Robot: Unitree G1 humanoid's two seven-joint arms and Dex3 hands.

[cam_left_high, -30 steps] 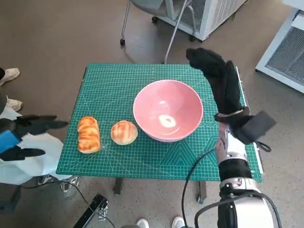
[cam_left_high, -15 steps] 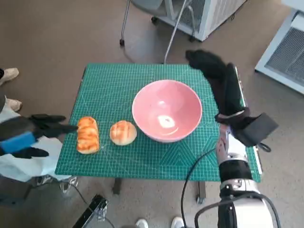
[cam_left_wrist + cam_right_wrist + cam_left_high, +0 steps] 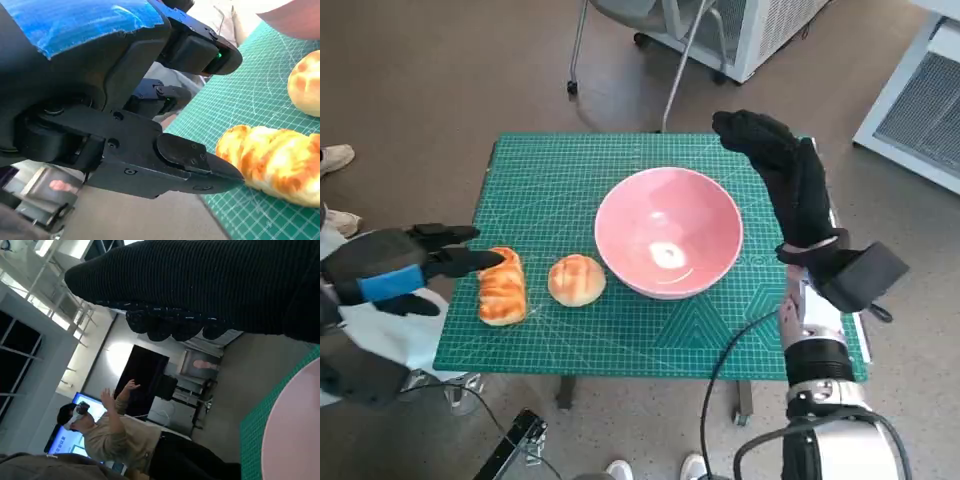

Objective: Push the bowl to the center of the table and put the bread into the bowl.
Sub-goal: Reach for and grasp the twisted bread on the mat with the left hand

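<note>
Closing in since a second ago, my left hand (image 3: 395,270) reaches the long bread loaf (image 3: 502,287) | fingers apart, empty | loaf's long axis crosswise to my reach, left of pink bowl (image 3: 668,232) | right hand (image 3: 790,185) spread, empty, beside bowl.

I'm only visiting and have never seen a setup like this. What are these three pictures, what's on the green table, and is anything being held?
They come from three cameras on one humanoid robot. One looks down from its head; the other two sit behind each hand, so they look tilted. On the green table stand a pink bowl, a round bun and a long bread roll. The left hand, black with blue tape, reaches in with its fingertips at the roll's end, not gripping it. The gloved right hand is raised beside the bowl, holding nothing. The right wrist camera also catches a person in the room.
</note>
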